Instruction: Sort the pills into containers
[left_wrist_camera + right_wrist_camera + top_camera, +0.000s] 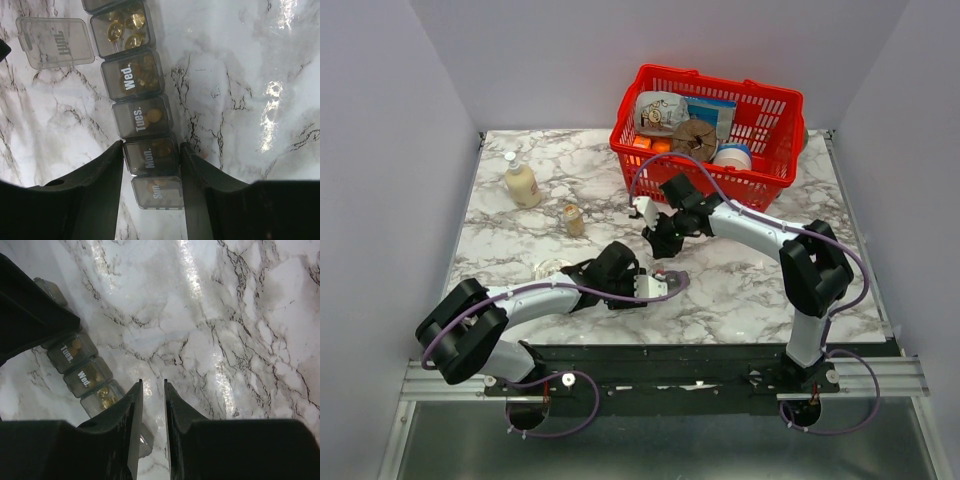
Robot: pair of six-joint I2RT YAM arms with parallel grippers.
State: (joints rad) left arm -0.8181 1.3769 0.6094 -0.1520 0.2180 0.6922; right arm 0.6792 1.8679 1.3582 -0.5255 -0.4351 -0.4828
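The dark grey pill organiser (142,82) lies on the marble, its lids marked Sun, Mon, Tues and Wed. One compartment is open, its lid (55,42) folded to the side, with gold-tan pills (125,27) inside. My left gripper (151,147) is shut on the organiser, its fingers pressing both sides of the Mon compartment; it also shows in the top view (665,287). My right gripper (152,382) is narrowly open and empty, just beside the organiser (80,367) and above the marble. The small clear bottle of tan pills (573,219) stands apart at the left.
A cream pump bottle (520,183) stands at the back left. A red mesh basket (770,110) with several items sits at the back right. A small clear round thing (550,268) lies by my left arm.
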